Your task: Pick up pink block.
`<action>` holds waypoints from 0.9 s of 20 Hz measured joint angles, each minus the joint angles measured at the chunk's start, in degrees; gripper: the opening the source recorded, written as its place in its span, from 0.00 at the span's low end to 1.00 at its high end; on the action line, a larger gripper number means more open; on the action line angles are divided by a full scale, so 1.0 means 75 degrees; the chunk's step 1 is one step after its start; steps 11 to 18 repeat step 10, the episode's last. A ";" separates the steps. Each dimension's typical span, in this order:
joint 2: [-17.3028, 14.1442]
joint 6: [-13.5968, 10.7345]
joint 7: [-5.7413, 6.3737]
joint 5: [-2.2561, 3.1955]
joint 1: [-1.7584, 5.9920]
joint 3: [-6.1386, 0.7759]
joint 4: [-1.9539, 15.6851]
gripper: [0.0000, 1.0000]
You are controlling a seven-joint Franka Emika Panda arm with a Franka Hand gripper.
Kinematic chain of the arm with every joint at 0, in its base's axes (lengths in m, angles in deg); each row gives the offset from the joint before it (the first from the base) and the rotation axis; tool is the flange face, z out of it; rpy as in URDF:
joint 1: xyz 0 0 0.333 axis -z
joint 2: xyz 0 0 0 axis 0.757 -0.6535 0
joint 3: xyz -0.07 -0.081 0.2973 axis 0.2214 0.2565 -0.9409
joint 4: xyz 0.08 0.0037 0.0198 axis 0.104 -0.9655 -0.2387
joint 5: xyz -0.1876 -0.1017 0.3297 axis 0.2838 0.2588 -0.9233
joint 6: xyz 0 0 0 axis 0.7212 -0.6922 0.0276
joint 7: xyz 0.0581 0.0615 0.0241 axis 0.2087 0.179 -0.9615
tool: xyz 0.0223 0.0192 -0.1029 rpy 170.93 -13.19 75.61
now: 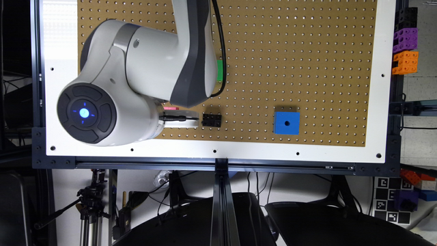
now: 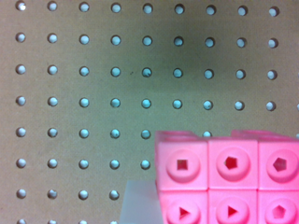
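I have the gripper (image 1: pixel 179 119) at the pink block (image 2: pixel 229 179), above the pegboard (image 2: pixel 93 93); finger opening cannot be determined.

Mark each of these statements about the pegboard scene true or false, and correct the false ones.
1. The blue cube lies toward the exterior view's right of the black brick. True.
2. The pink block has round studs with holes in them. True.
3. The black brick is stacked on the blue cube. False: they sit apart on the pegboard.
4. A green piece shows beside the arm in the exterior view. True.
5. The pink block lies on the white border of the board. False: in the wrist view it is above the brown perforated surface.
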 joint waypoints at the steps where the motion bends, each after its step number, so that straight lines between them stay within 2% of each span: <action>1: 0.0049 -0.0027 0.0000 0.0000 0.0000 0.0000 0.0001 0.00; 7: 0.0469 -0.0452 0.0000 0.0000 0.0000 -0.0001 0.0000 0.00; 18: 0.0475 -0.0457 0.0000 0.0000 0.0000 -0.0001 -0.0003 0.00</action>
